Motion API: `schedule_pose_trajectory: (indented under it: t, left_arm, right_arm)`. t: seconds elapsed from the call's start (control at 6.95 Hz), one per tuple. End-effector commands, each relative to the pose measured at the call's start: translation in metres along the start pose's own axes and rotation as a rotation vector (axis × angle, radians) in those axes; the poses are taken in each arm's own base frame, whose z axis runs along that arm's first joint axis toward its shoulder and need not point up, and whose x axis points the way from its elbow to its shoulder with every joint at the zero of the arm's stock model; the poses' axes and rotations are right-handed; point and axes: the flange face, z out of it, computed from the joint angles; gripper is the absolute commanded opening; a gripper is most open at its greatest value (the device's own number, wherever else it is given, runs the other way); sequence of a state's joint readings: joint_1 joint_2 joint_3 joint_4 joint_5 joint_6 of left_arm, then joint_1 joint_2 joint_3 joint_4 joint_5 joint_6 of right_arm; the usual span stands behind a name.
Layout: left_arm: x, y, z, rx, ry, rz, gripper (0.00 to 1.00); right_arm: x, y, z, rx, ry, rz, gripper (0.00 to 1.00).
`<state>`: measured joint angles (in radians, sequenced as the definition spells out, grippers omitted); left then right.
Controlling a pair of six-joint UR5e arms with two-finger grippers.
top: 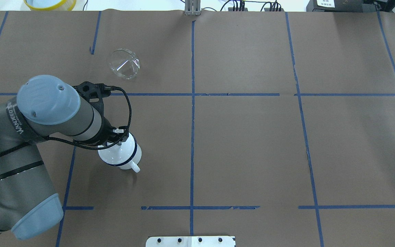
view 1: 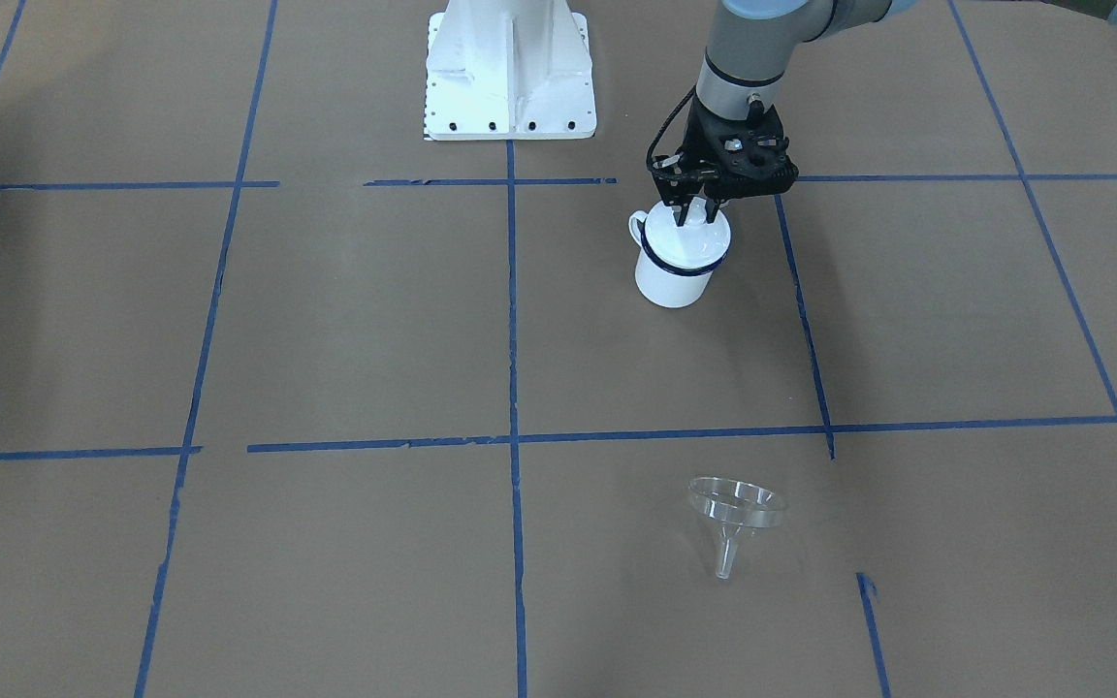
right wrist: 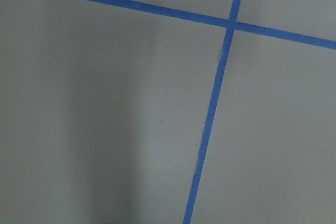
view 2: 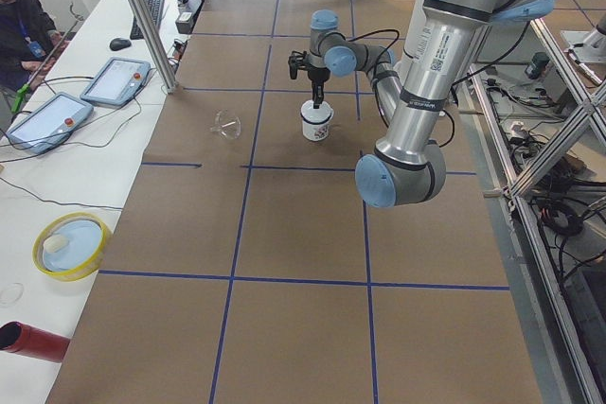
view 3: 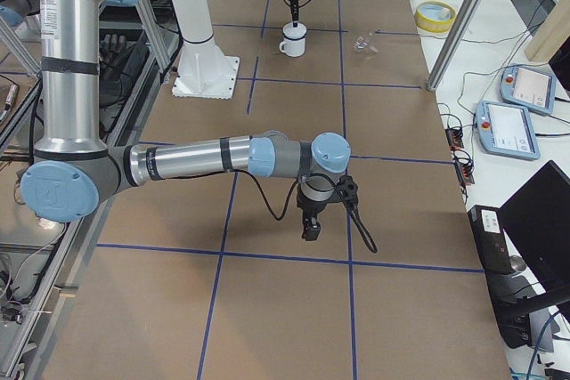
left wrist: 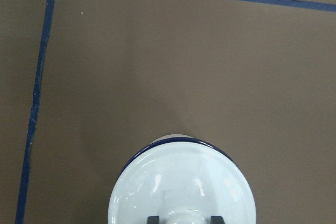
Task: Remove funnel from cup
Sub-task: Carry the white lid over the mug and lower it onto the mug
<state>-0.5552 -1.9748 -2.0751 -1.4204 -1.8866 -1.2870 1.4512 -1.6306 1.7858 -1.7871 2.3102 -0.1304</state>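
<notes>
Funnel (view 1: 735, 514): out of the cup, lying on its side on the table (view 1: 374, 320), well apart from the cup, at 12 o'clock of it in the overhead view.
Cup (view 1: 675, 276): upright, white lid (left wrist: 181, 182) seated on its rim; handle at 5 o'clock, overhead view.
Left gripper (view 1: 695, 215): directly over the cup, fingers pinching the lid's knob.
Right gripper (view 3: 312, 230): above bare table, well apart from both; finger state cannot be told.
</notes>
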Motion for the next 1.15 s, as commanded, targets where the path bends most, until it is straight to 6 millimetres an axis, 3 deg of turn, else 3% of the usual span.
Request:
schedule_pose_trajectory:
  t: [0.0, 0.43, 0.58, 0.86, 1.01]
  left_arm:
    - [-0.0004, 0.0013, 0.0019, -0.003, -0.003, 0.001, 0.00]
    - [0.0010, 0.0043, 0.0026, -0.007, -0.002, 0.006, 0.00]
    - [0.0016, 0.0041, 0.0029, -0.007, -0.002, 0.009, 0.20]
    - [0.0007, 0.0038, 0.0065, -0.009, -0.009, 0.009, 0.99]
    - [-0.0001, 0.0037, 0.0078, -0.010, -0.012, 0.008, 1.00]
  right_arm:
    - [0.0001, 0.0001, 0.0002, -0.001, 0.000, 0.001, 1.00]
    - [0.0001, 0.0000, 0.0001, 0.000, 0.000, 0.000, 1.00]
    - [-0.0004, 0.0000, -0.0005, 0.001, 0.000, -0.001, 1.00]
    - [0.0001, 0.0000, 0.0001, 0.000, 0.000, 0.000, 1.00]
    - [-0.0004, 0.0000, -0.0005, 0.001, 0.000, -0.001, 1.00]
